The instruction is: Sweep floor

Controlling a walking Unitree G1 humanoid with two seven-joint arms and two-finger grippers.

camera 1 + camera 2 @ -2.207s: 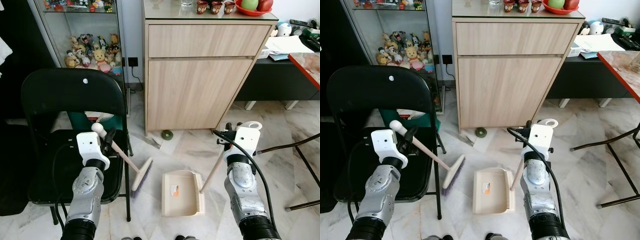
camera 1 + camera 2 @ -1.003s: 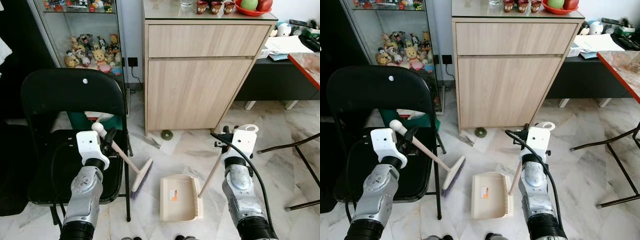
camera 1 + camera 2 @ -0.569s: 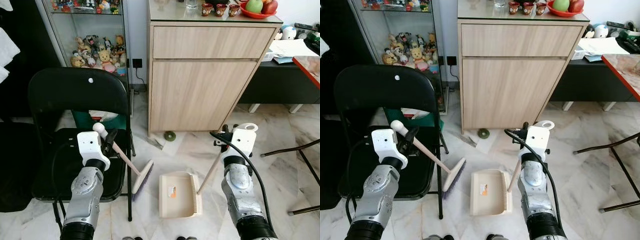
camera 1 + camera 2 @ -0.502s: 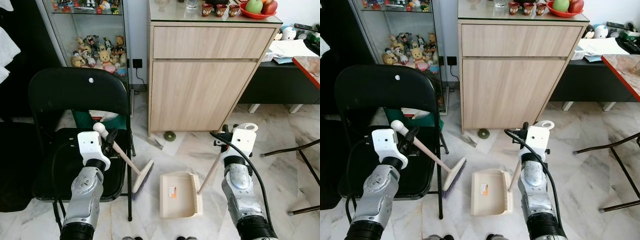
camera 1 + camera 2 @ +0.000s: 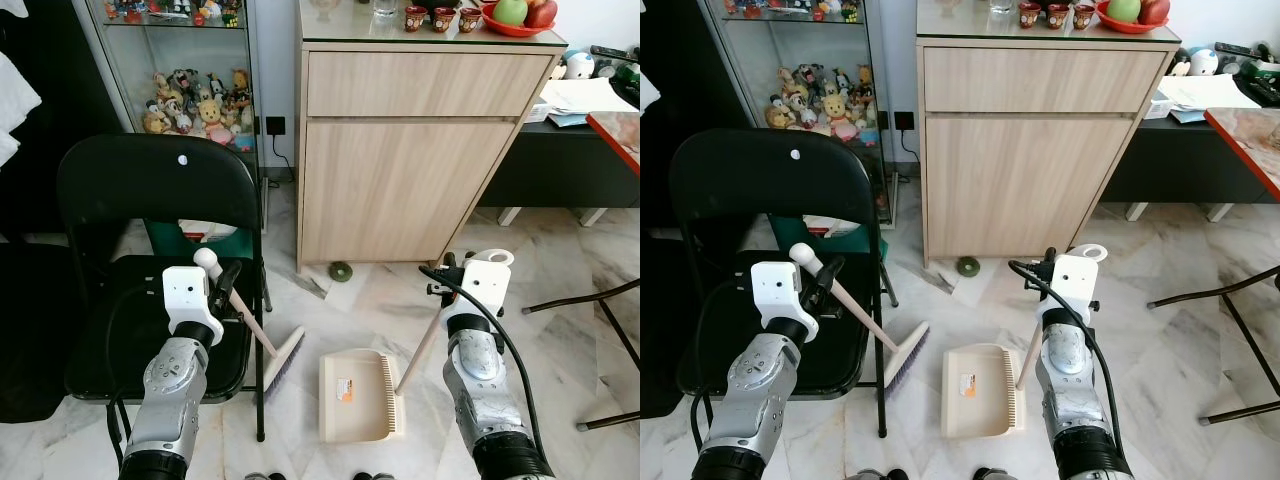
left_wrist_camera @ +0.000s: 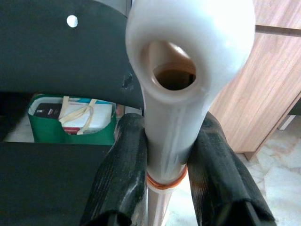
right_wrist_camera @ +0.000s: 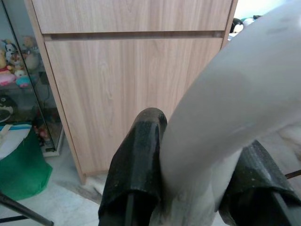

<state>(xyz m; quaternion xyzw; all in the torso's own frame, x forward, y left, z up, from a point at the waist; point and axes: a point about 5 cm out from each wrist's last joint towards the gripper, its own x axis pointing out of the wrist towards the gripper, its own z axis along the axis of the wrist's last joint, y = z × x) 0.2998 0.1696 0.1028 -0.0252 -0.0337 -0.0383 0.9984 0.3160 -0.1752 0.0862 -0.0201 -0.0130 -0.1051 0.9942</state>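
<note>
Broom and dustpan held, bristles short of the pan

The left hand [image 5: 222, 283] is clamped on the broom [image 5: 255, 335]; the right hand [image 5: 447, 284] is clamped on the dustpan [image 5: 357, 394] handle. Below the left hand, the bristles could snag the folding chair [image 5: 150, 200] leg and scatter dirt.

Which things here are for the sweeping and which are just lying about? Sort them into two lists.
For the sweeping:
- broom, shut in the left gripper
- dustpan, its handle shut in the right gripper
- small dark round thing on the floor, possibly debris

Just about:
- black folding chair
- wooden cabinet
- glass case of plush toys
- green bag
</note>
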